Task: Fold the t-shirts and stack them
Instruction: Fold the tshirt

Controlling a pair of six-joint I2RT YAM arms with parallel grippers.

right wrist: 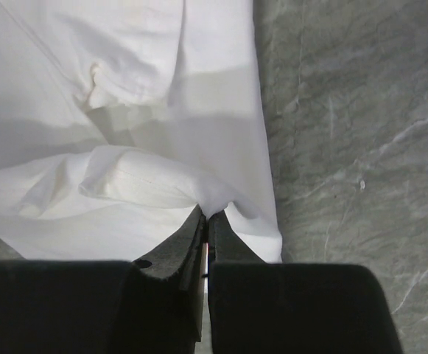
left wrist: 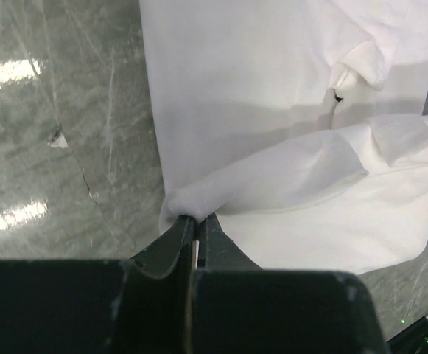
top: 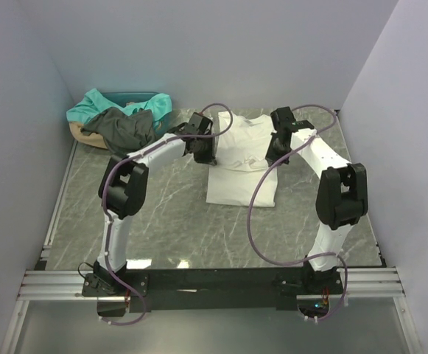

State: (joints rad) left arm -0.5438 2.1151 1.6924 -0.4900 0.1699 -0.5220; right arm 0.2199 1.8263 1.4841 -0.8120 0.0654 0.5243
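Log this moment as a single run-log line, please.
step: folding white shirt | left fingers: shut on white shirt | right fingers: shut on white shirt | waiting: grey shirt, teal shirt, heaped far left

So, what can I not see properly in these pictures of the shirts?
- Top view: the arms cover the fingertips of the left hand and right hand, and the far edge of the white t-shirt.
- Top view: the teal t-shirt and dark grey t-shirt cover most of the bin; anything beneath them is hidden.
- Wrist views: frame edges cut off the white t-shirt.
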